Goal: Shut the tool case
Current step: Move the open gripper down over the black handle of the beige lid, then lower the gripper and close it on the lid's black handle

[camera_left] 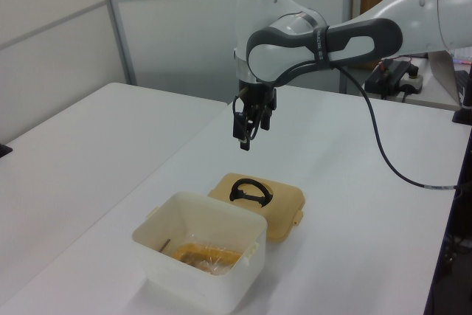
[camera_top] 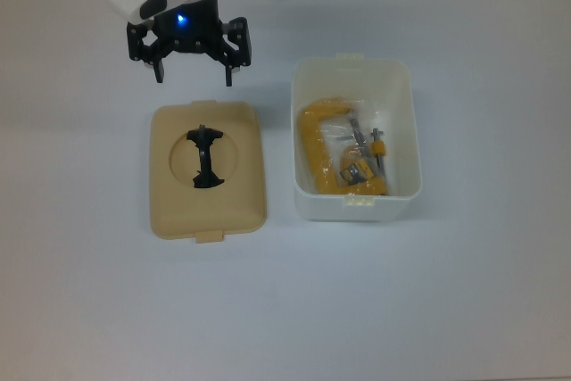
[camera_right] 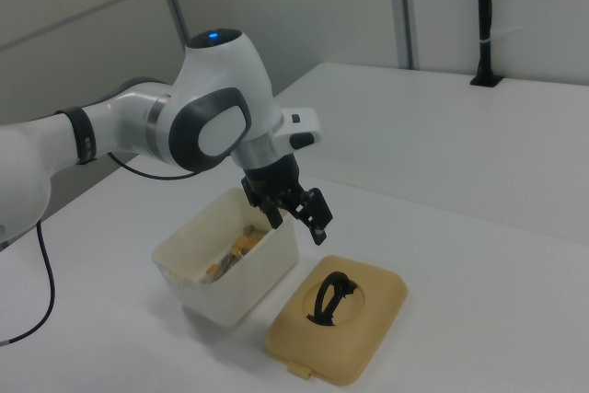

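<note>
1. Tool case tub [camera_top: 398,122] sits open on the white tabletop [camera_top: 464,292], toward the top view's right, and we see yellow tools [camera_top: 326,149] lying inside it.
2. Its tan lid [camera_top: 207,211] lies flat just beside the tub, on the top view's left, apart from it.
3. We note a black handle [camera_top: 205,158] standing up in the lid's round recess, and small latch tabs on the lid's short edges.
4. Our gripper [camera_top: 193,74] hangs in the air above the lid's far edge, touching nothing; its jaws are spread and empty.
5. In the left view the gripper [camera_left: 245,138] points down, clearly above the lid [camera_left: 284,208].
</note>
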### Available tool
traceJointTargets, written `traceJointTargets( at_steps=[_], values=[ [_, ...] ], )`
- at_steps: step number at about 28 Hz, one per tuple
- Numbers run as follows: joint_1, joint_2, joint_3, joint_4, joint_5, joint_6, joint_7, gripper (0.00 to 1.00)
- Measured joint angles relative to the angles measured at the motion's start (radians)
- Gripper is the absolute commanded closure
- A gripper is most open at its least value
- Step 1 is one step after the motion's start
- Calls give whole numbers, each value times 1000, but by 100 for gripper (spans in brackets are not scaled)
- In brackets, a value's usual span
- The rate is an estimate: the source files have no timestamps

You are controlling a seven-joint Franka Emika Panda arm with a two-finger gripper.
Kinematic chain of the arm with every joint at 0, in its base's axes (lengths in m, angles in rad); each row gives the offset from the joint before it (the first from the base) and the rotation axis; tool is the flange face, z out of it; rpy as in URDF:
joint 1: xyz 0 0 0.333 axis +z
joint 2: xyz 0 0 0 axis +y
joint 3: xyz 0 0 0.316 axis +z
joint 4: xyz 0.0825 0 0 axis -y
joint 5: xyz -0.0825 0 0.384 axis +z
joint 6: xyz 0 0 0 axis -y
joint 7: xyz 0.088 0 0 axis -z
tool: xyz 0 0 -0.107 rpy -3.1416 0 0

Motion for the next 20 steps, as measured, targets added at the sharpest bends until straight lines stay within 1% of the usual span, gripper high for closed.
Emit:
traceJointTargets(
  at_steps=[8, 14, 20],
  values=[
    [-15, 14, -1, -16, 0, 26, -1, 0],
    [-31, 34, -2, -47, 0, 99, -7, 0],
    [-43, 63, -2, -58, 0, 125, -63, 0]
  ],
)
